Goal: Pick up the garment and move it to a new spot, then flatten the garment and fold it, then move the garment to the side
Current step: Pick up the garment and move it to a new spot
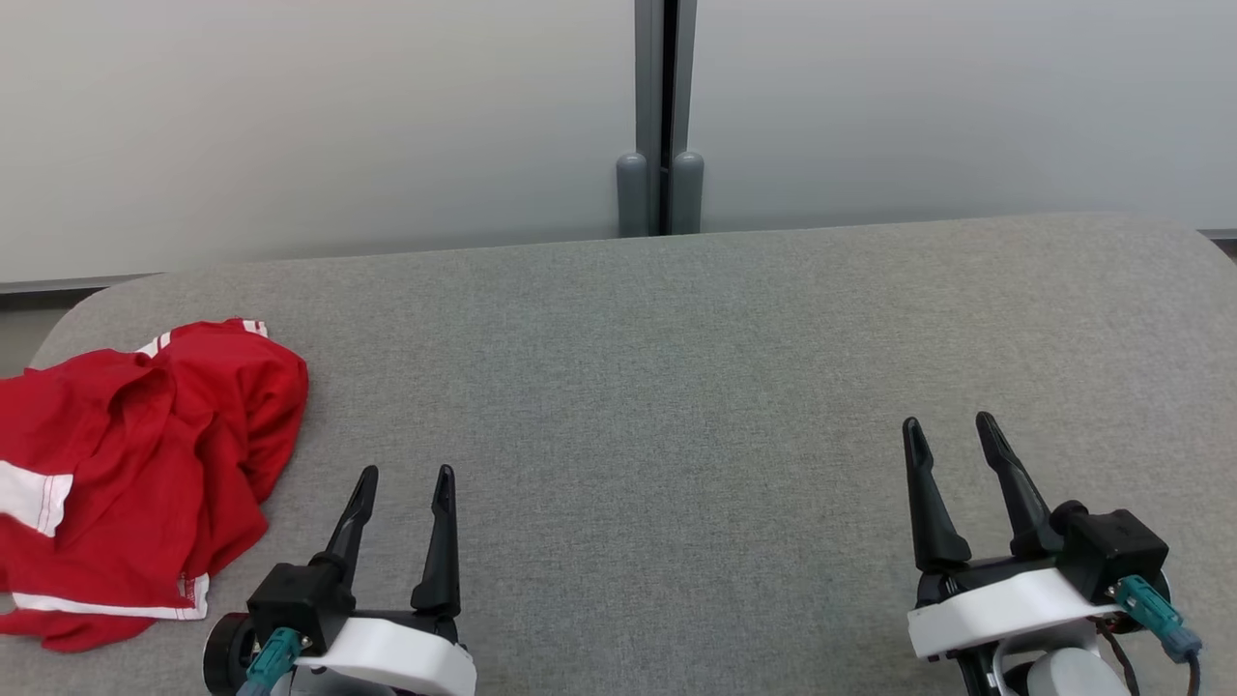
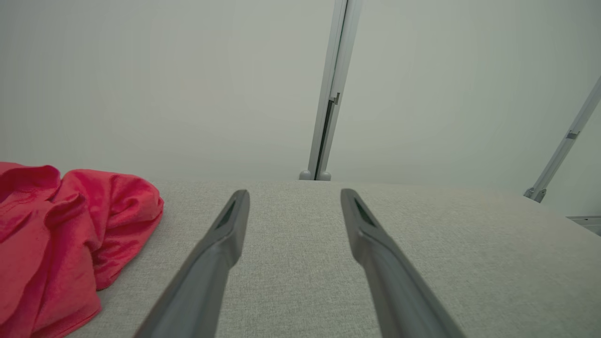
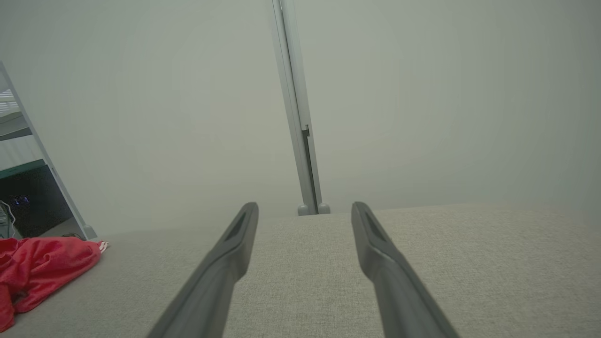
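Observation:
A crumpled red garment with white trim lies in a heap at the left edge of the grey fabric table. It also appears at the left of the left wrist view as the red garment and at the far left of the right wrist view as the garment. My left gripper stands open just right of the heap, apart from it, nothing between its fingers. My right gripper is open over the table's right part, far from the cloth.
A pale partition wall with a grey vertical post runs along the table's far edge. The table's corners are rounded. A slanted metal strut stands off to the right beyond the table.

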